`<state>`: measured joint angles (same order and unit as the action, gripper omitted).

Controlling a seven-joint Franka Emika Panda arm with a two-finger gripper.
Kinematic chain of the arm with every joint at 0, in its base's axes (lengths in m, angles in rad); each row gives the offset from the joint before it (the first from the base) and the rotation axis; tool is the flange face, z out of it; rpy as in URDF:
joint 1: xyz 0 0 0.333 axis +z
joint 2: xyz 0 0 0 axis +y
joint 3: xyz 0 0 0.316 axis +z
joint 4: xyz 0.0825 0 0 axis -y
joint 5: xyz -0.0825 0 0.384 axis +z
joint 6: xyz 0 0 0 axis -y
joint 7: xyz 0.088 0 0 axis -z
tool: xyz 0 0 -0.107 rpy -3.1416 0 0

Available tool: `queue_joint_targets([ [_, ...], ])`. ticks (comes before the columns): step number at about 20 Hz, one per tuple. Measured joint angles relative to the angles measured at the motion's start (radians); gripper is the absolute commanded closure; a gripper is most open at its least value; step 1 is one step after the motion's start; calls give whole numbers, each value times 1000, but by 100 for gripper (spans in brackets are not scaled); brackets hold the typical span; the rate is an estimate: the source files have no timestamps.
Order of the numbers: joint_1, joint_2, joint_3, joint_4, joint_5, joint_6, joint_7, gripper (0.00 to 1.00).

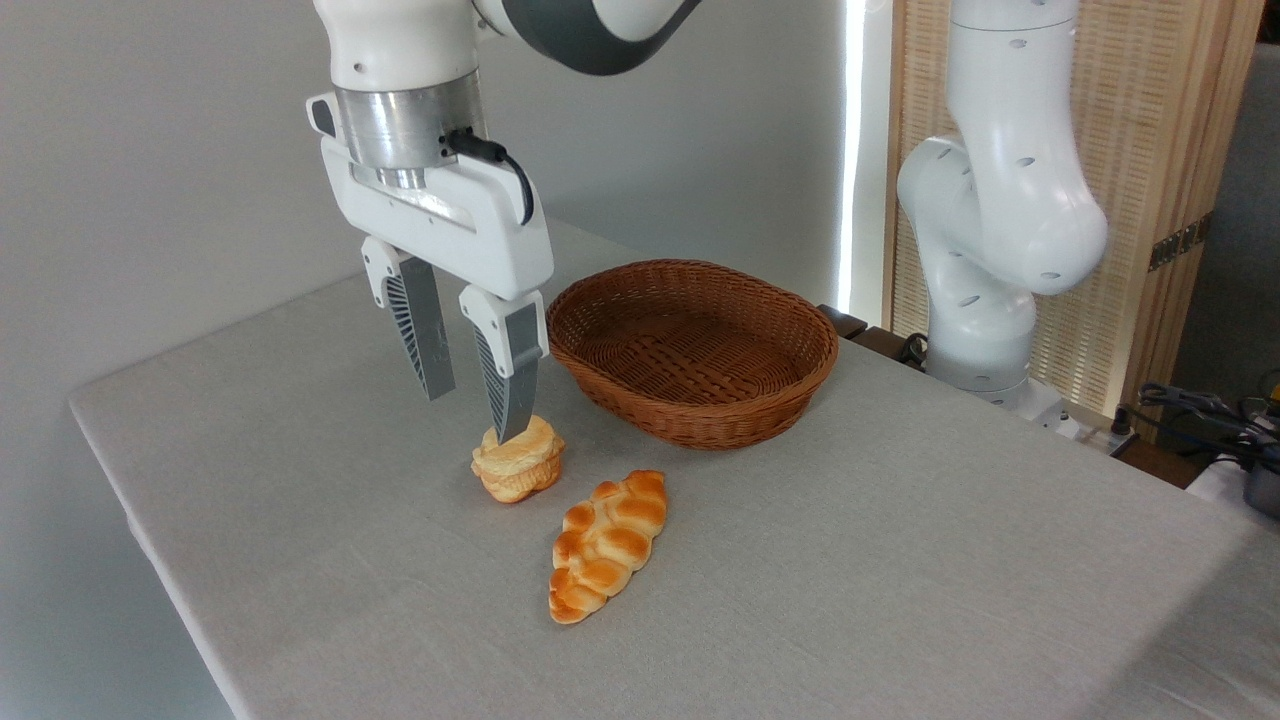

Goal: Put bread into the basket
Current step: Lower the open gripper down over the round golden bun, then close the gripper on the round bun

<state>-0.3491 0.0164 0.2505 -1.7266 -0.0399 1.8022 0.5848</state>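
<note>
At near left of table [900, 560], just above bread [518, 459] | gripper [473, 416] hanging with fingers apart, gripping nothing | bread lying near-left of basket [690, 350], beside braided loaf [604, 545] | risking right fingertip pressing bun's top, tipping it

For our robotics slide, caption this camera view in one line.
Open gripper above the bun; empty basket behind, braided loaf in front.

View: one fixed camera, in front of the table [900, 560], raised.
Facing: down and across toward the back wall.
Nearness: close; the table fills most of the frame.
</note>
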Motion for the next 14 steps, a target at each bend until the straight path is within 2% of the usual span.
queue_joint_targets([
  [6, -42, 0, -9, -97, -60, 111, 0, 0],
  [14, -126, 0, -13, -195, -78, 129, 0, 0],
])
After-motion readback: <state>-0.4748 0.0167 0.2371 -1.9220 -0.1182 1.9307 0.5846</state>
